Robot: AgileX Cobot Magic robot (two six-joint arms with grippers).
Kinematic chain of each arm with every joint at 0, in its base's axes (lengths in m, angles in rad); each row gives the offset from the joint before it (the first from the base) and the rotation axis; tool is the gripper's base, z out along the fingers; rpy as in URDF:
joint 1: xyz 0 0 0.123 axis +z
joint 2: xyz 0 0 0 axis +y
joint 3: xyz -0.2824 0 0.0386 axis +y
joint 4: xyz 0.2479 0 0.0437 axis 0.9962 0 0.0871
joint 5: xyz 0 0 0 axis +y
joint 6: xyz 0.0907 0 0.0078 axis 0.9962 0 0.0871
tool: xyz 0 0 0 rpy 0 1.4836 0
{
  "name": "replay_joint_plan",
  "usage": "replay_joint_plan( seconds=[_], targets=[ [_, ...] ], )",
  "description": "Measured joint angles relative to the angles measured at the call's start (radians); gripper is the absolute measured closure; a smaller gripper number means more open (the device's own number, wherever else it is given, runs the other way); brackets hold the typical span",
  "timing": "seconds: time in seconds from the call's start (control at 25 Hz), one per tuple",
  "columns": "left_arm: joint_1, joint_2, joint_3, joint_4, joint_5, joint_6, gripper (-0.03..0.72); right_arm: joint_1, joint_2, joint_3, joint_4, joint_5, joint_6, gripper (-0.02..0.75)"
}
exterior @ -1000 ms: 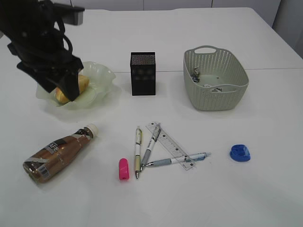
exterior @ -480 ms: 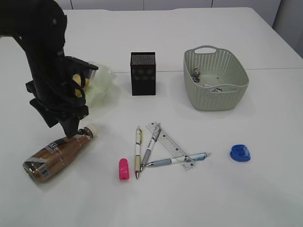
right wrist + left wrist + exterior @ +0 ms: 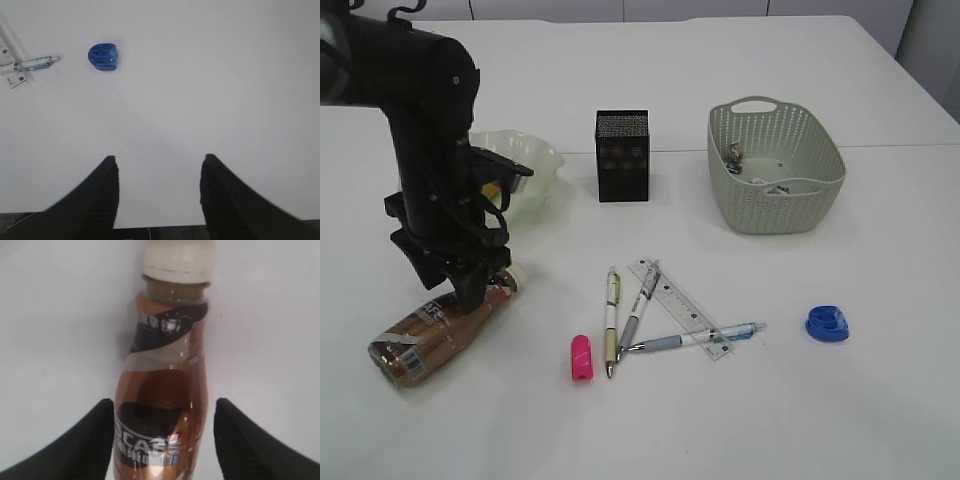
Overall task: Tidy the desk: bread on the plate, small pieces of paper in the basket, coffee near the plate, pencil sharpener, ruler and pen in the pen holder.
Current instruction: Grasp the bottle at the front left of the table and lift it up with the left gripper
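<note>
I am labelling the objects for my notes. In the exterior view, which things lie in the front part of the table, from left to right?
coffee → pink sharpener → yellow pen → ruler → blue sharpener. The other two pens cross the ruler, so I leave them out.

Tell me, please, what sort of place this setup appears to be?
Probably a staged desk on a white table: pens and a ruler lie loose before a black pen holder, with a coffee bottle on its side beside a plate.
</note>
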State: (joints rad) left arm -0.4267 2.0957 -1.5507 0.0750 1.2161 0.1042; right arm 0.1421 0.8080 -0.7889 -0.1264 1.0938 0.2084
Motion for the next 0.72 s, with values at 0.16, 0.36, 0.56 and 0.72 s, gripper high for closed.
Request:
replay_joint_plan(
  seconds=[0.16,0.36,0.56,0.72],
  targets=[
    [0.000,0.007,0.000,-0.035,-0.005,0.000,0.198,0.000,0.000,0.000,0.000,0.000,0.000,0.323],
    [0.000,0.008,0.000,-0.067,-0.046,0.001,0.129,0.000,0.000,0.000,0.000,0.000,0.000,0.323],
    [0.000,0.033,0.000,-0.064,-0.051,0.001,0.123,0.000,0.000,0.000,0.000,0.000,0.000,0.323],
    [0.000,0.061,0.000,-0.041,-0.062,0.001,0.123,0.000,0.000,0.000,0.000,0.000,0.000,0.323]
  ],
)
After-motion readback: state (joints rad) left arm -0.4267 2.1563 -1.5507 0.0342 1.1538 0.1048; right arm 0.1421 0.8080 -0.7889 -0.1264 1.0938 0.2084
